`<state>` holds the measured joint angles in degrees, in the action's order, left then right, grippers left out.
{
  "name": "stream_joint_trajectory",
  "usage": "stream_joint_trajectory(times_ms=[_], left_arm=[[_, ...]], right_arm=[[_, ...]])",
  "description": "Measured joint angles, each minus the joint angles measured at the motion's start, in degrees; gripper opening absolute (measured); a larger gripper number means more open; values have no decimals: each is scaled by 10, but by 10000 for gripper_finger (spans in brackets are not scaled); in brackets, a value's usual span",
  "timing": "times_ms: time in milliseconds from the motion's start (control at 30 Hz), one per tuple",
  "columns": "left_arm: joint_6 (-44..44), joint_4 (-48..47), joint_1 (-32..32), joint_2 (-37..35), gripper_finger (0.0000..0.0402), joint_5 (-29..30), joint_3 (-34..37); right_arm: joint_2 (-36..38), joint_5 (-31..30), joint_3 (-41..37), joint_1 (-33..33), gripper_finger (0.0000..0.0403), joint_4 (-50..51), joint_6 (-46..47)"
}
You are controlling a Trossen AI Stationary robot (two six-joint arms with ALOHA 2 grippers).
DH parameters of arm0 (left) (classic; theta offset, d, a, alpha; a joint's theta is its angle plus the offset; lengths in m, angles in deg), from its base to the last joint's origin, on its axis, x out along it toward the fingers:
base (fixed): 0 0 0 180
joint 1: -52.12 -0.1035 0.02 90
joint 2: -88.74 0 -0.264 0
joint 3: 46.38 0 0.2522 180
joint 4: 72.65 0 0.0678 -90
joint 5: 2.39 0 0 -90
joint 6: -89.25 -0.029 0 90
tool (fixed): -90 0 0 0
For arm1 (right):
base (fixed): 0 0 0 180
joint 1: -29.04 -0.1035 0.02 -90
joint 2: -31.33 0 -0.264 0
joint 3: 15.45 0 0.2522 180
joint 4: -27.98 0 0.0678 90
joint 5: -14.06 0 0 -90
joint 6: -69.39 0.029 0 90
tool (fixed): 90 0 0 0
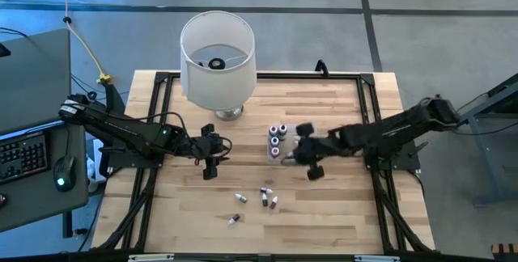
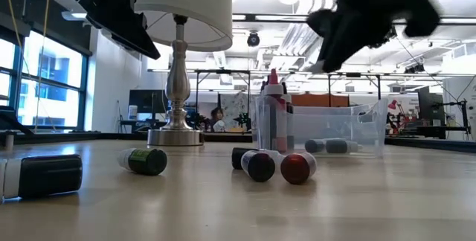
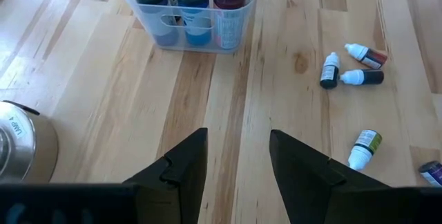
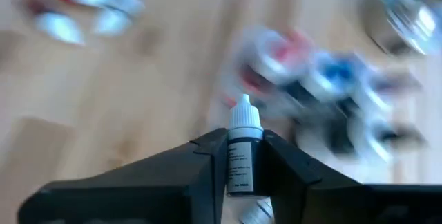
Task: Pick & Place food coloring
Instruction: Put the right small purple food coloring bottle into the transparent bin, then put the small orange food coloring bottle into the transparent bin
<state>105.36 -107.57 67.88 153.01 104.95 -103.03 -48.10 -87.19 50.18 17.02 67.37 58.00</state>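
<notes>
Food coloring bottle in the right gripper, beside the tub.

Your right gripper (image 4: 242, 172) clamps its fingers on a dark, white-capped food coloring bottle (image 4: 242, 156), just beside the clear tub (image 1: 278, 141) of upright bottles. Loose bottles (image 1: 266, 196) lie on the table (image 1: 340, 213). Your left gripper (image 3: 237, 156) hovers apart, fingers spread, holding nothing.

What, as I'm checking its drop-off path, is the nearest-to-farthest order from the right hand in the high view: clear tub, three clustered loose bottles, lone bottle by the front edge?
1. Clear tub, right beside the right hand.
2. Clustered loose bottles, toward the front.
3. Lone bottle, front-left, farthest.
</notes>
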Motion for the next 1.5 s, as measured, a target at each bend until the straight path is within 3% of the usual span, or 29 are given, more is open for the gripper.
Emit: stream_joint_trajectory(times_ms=[100,267,400,533,667,800,867,1000,1167,1333,1500], left_arm=[[0,0,0,0,154,0,0],[0,0,0,0,154,1,0],[0,0,0,0,154,1,0],[0,0,0,0,154,1,0],[0,0,0,0,154,1,0],[0,0,0,0,154,1,0],[0,0,0,0,154,1,0],[0,1,0,0,154,1,0],[0,1,0,0,154,1,0],[0,1,0,0,154,-1,0],[0,2,0,0,154,-3,0]], right_arm=[[13,-13,-25,39,91,-7,40],[10,16,-73,86,114,-43,55],[9,24,-112,105,116,-73,23],[9,35,-100,100,117,-74,41],[10,127,-64,73,118,-142,98],[-5,236,-77,21,118,-335,103],[-32,261,-87,-13,118,-417,81],[-117,223,-89,-70,118,-518,59],[-231,181,-89,-90,119,-619,59],[-295,213,-89,-90,119,-640,84],[-331,199,-89,-90,119,-640,51]])
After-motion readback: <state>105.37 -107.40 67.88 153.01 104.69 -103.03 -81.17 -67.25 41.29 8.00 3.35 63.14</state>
